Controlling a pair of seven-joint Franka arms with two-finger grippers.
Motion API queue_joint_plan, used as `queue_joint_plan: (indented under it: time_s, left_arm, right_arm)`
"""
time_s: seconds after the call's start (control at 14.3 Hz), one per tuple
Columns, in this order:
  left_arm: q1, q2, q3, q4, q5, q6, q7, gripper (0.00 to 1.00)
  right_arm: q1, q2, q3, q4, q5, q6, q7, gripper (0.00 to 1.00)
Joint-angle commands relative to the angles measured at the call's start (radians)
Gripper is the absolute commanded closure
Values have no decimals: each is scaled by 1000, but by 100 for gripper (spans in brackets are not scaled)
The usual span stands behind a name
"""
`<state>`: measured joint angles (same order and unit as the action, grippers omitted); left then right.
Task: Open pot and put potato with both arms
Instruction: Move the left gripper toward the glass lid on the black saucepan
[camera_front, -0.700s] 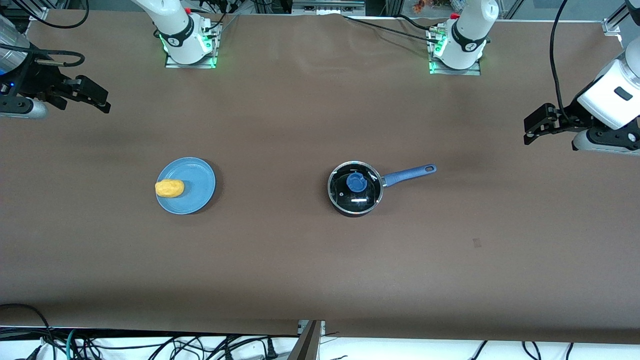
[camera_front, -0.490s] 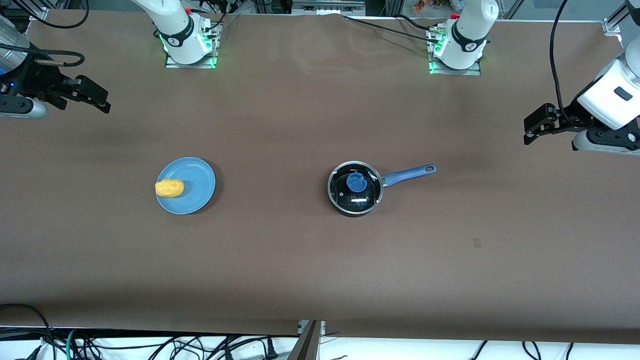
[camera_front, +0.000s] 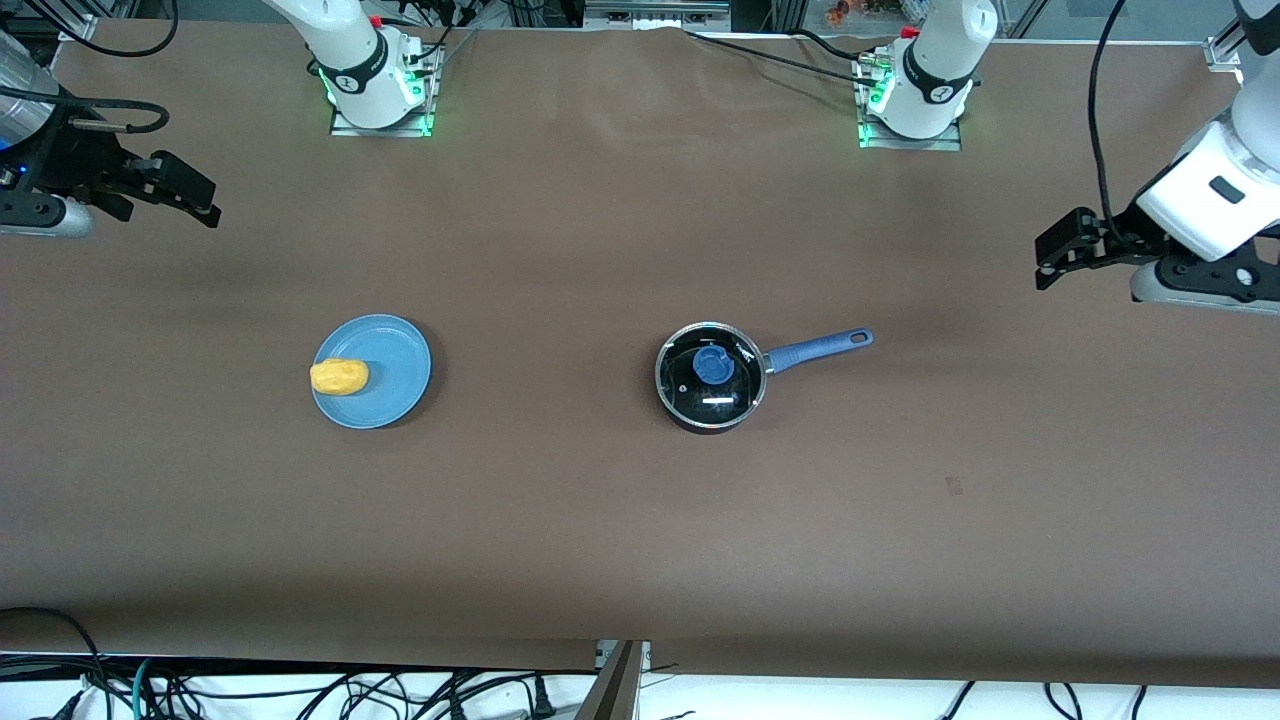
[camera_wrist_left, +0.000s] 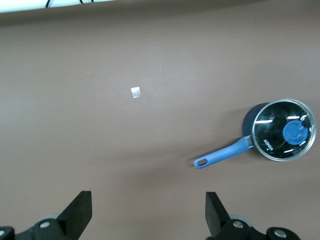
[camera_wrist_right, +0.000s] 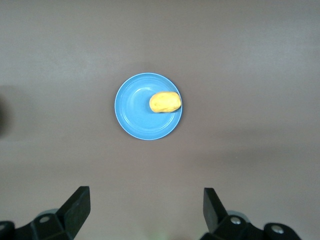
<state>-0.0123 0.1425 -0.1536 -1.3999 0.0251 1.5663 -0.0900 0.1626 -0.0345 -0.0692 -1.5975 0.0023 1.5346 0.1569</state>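
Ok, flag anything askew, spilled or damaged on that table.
Nothing stands out. The pot sits upright, lid seated squarely. The potato lies at the plate's edge, slightly overhanging its rim. A small pale scrap lies on the cloth.

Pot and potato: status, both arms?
Left gripper open, empty, high over its table end; right gripper open, empty over its end. Pot lidded, potato on blue plate. Nothing blocking.

Lidded black pot, blue handle; yellow potato on plate
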Motion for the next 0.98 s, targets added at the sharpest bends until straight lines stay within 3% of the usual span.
queue_joint_plan:
  time_s: [0.0, 0.35, 0.91]
  left_arm:
    - [-93, 41, 2, 38, -16, -18, -210, 0]
    - [-219, 103, 2, 38, -11, 0, -387, 0]
    - [-368, 276, 2, 33, 36, 223, -729, 1]
  right_arm:
    - [3, 7, 0, 19, -18, 12, -68, 0]
    - [3, 7, -1, 19, -18, 6, -76, 0]
    - [0, 5, -9, 18, -11, -5, -69, 0]
